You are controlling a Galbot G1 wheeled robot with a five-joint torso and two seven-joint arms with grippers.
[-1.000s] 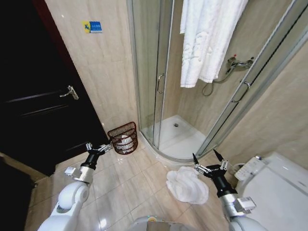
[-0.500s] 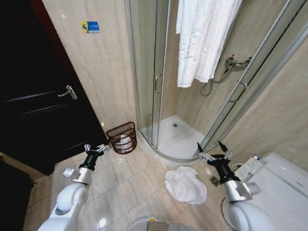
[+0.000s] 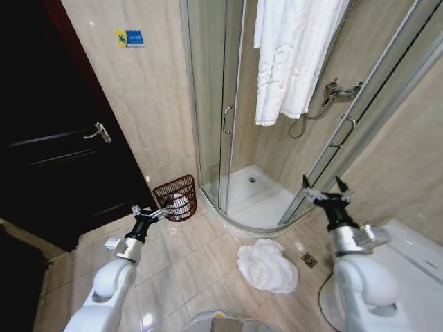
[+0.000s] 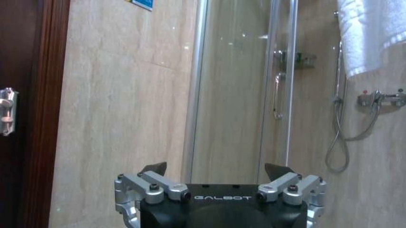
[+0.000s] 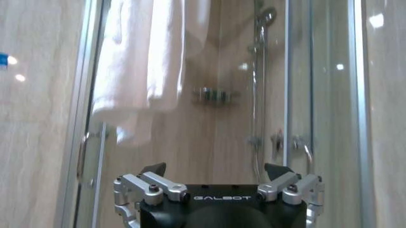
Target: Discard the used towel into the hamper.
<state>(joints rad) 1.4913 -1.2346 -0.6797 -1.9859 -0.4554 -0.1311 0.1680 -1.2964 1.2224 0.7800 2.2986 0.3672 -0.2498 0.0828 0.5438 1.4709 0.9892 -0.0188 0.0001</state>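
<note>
White towel (image 3: 266,265) crumpled on floor, right gripper (image 3: 326,189) raised, left gripper (image 3: 150,214) beside hamper (image 3: 176,198), both jaws released.

The right end effector (image 3: 322,192), fingers spread wide, has risen from low beside the crumpled white towel (image 3: 266,265) on the floor to a point farther off, in front of the glass shower enclosure's (image 3: 228,104) right edge. The left end effector (image 3: 149,214), also spread, has shifted slightly right, nearer the reddish-brown open-weave hamper (image 3: 176,198).
</note>
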